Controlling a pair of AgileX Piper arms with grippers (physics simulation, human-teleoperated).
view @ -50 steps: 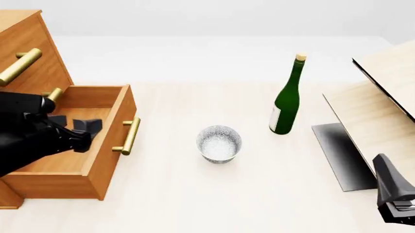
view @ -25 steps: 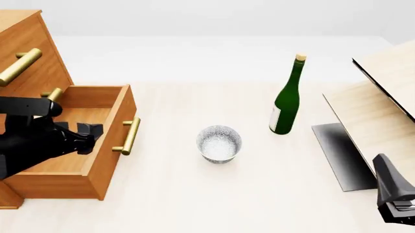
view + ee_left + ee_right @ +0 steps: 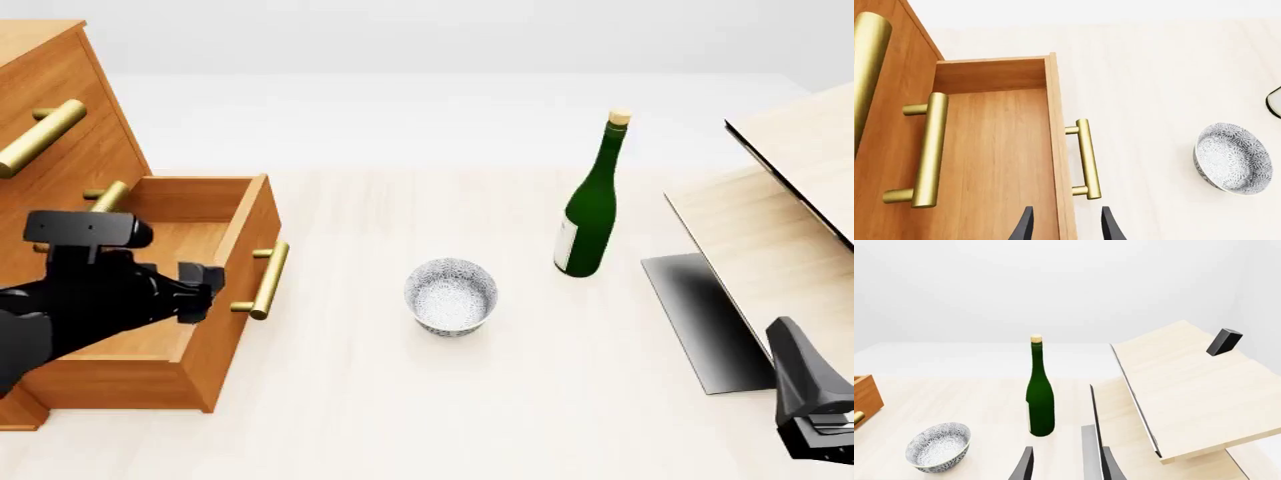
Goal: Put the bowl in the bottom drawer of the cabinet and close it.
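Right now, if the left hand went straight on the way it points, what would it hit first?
Probably the bottom drawer's front board: the left hand straddles its top edge, brass handle just outside. Depth is unclear.

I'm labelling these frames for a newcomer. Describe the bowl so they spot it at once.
On the pale table, look between the open bottom drawer and the green bottle. The bowl stands alone there: small, round, white with grey-blue speckles, much shorter than the bottle.
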